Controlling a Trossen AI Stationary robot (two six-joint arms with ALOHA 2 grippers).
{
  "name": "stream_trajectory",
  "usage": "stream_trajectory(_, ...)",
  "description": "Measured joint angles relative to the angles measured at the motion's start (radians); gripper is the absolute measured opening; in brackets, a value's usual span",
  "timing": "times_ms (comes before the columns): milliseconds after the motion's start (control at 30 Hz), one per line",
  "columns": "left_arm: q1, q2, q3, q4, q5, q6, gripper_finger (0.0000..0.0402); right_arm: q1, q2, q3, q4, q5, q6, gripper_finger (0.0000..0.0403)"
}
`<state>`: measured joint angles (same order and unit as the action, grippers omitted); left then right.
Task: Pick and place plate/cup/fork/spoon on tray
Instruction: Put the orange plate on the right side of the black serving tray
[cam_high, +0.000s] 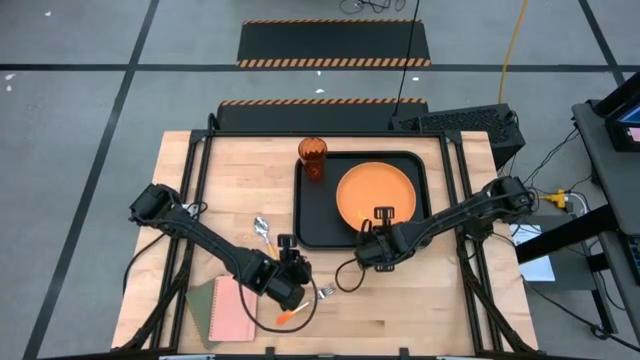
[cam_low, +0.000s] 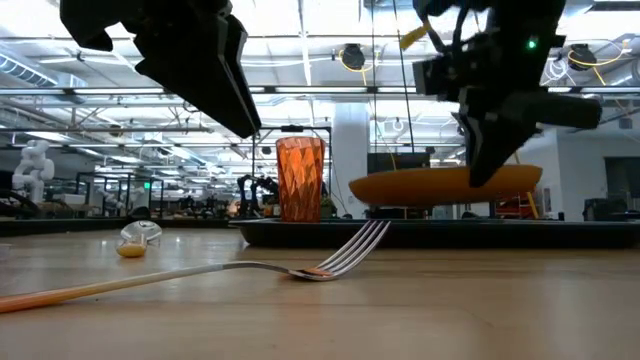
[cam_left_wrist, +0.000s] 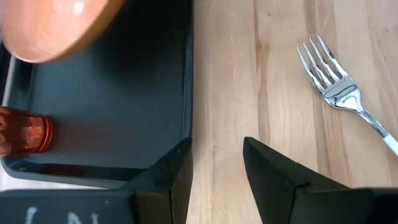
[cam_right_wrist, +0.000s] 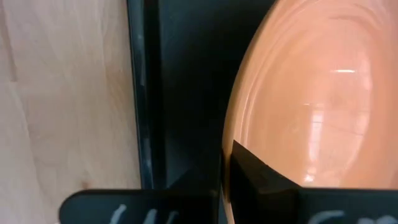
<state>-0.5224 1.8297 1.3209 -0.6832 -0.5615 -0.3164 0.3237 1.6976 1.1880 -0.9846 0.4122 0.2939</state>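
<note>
My right end effector (cam_high: 382, 222) sits at the lower edge of the plate (cam_high: 375, 195), a little right of centre in the high view, and it is clamped on that rim: the right wrist view shows one dark finger (cam_right_wrist: 258, 174) lying over the orange edge, and in the low view the plate hangs above the tray (cam_high: 312, 205), not yet resting on its floor. So the plate is over its place but, as I judge it, not released. The cup (cam_high: 312, 158) stands upright in the tray's upper-left corner, so that piece looks done. My left end effector (cam_high: 287, 248) hovers over the tabletop (cam_high: 440, 300) just beside the tray's lower-left edge, below centre in the high view; its fingers (cam_left_wrist: 177, 171) are parted with nothing between them. The fork (cam_high: 324, 293) lies flat on the wood in the lower middle of the frame, just right of my left end effector, tines pointing toward the tray, handle running down and to the left. The spoon (cam_high: 264, 233) lies on the wood left of the tray, near my left arm. By my reckoning one item of four is placed, a second is nearly there, and the fork and spoon are both left to pick up.
</note>
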Motion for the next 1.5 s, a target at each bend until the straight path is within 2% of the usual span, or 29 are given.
stream_trajectory(367, 0.001, 0.0, 0.0, 0.008, 0.0, 0.007, 0.0145, -0.002, 0.0, -0.099, 0.137, -0.024, 0.004, 0.0)
stream_trajectory(867, 0.003, 0.0, 0.0, 0.059, 0.003, 0.044, 0.0145, -0.022, 0.0, -0.162, 0.182, -0.016, 0.026, 0.0002)
stream_trajectory(1267, 0.003, 0.0, 0.0, 0.059, 0.011, 0.046, 0.0145, -0.043, 0.0, -0.169, 0.198, -0.01, 0.017, 0.0051)
stream_trajectory(1500, 0.003, 0.0, 0.0, 0.058, 0.011, 0.047, 0.0145, -0.043, 0.0, -0.169, 0.18, 0.034, 0.025, 0.0079)
